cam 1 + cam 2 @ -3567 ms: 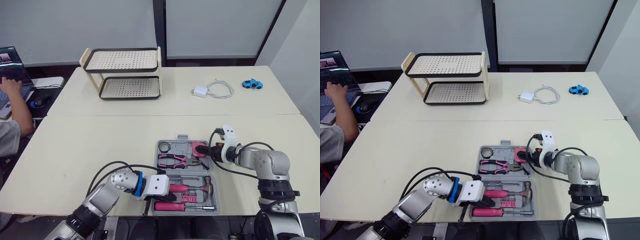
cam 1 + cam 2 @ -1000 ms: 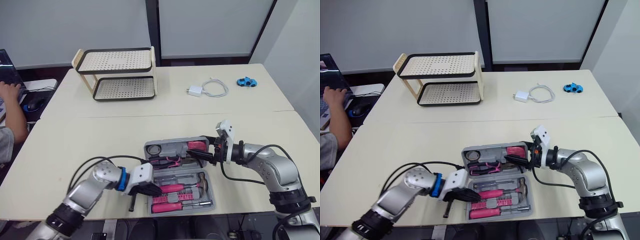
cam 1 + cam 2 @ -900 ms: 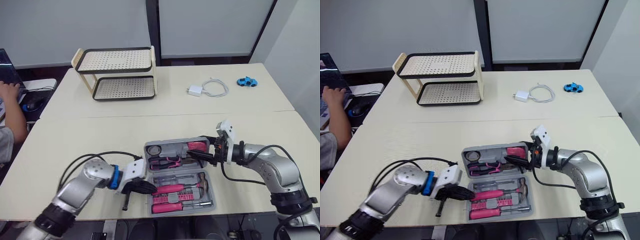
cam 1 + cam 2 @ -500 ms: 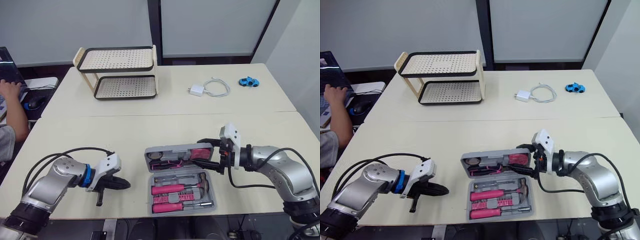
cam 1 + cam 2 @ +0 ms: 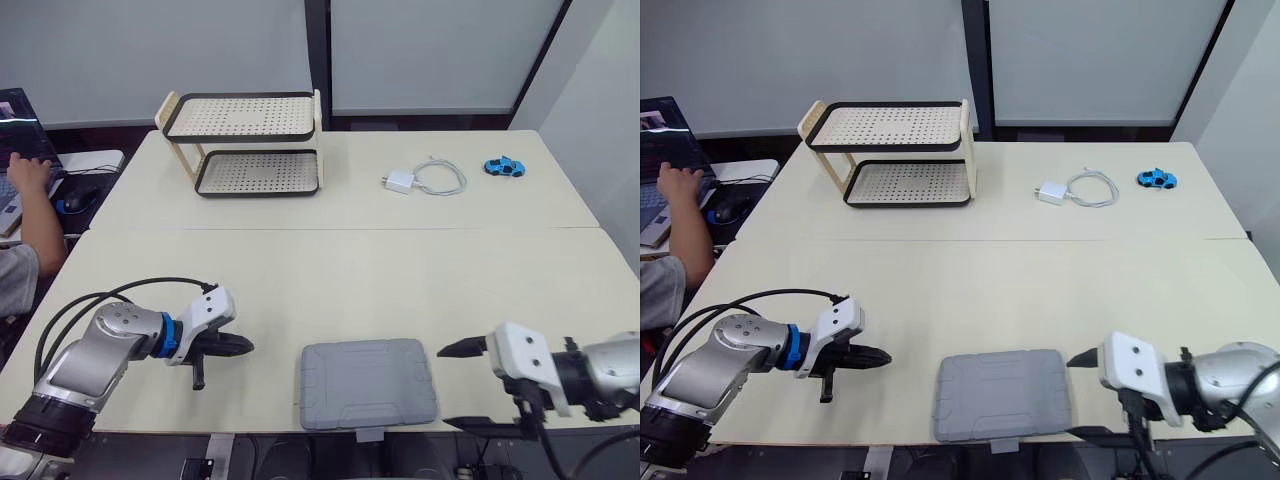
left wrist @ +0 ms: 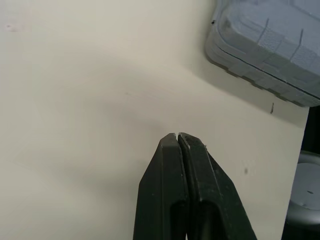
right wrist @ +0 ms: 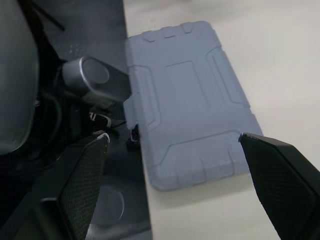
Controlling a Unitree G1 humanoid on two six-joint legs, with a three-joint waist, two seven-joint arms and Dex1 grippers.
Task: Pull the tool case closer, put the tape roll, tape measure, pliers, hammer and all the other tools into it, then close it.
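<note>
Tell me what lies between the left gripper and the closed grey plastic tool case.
Bare cream tabletop, seen in the left eye view, separates the shut left gripper from the closed grey plastic tool case.

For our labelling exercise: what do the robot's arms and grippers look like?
The left arm and right arm are silver, with white wrist blocks. Black cables loop off the left, which wears a blue ring. The left gripper and right gripper have tapered black fingers.

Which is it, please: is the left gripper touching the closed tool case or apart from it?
Apart. The left eye view shows bare table between the left gripper and the tool case; the left wrist view agrees.
</note>
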